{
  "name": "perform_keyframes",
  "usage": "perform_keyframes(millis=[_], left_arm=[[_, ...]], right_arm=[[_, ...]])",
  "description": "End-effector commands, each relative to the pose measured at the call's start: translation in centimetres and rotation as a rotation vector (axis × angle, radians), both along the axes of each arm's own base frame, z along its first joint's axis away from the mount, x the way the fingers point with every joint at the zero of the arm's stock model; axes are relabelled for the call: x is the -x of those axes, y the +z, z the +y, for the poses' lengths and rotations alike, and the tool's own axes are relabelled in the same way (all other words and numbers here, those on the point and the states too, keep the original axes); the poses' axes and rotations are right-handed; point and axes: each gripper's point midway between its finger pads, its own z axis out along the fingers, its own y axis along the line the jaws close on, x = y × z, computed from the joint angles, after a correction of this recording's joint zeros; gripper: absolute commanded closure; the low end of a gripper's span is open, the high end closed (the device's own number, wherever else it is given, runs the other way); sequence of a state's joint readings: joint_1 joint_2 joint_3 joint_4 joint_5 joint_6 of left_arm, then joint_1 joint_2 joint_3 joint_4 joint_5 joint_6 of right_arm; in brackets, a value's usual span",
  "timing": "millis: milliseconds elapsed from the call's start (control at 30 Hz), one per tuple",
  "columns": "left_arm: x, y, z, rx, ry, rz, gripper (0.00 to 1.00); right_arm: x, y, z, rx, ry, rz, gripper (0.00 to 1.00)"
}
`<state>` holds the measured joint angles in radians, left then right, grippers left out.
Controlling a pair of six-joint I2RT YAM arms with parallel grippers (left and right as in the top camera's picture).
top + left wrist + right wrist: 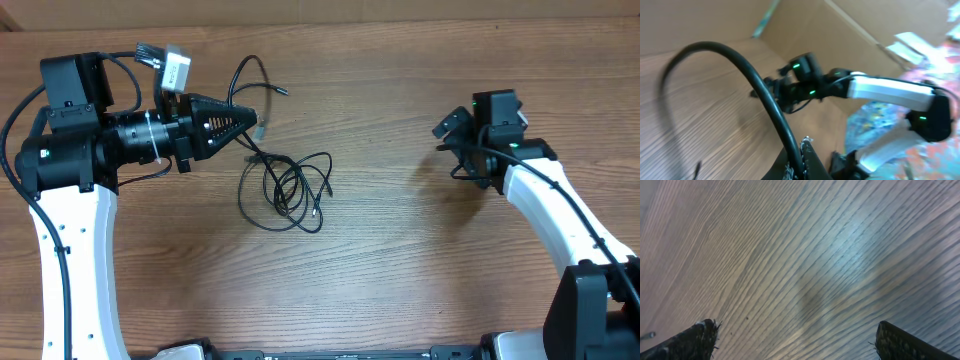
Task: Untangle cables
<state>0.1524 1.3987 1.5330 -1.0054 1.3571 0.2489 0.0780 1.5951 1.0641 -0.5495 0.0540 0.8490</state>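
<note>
Our left gripper (pixel 252 122) is clamped shut on one strand of the cables (pixel 287 187). Its wrist view is blurred, but we make out that strand arcing up from the fingertips, and our right arm beyond. The rest of the tangle lies loose just ahead of and below the gripper. Well beyond it, our right gripper (pixel 795 327) stands spread wide over bare table (pixel 815 255), holding nothing, with free wood around it.

Wood-grain table (pixel 400 260), cardboard wall (pixel 805 30)
</note>
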Motion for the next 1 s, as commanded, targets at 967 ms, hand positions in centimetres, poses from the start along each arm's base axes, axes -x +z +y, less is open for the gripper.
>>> perform_keyframes(millis=[967], left_arm=[[-5.0,-5.0,6.0,-0.224,0.577,0.395,0.96]], right_arm=[[0.2,4.7,11.1,-0.327,0.548,-0.160,0.00]])
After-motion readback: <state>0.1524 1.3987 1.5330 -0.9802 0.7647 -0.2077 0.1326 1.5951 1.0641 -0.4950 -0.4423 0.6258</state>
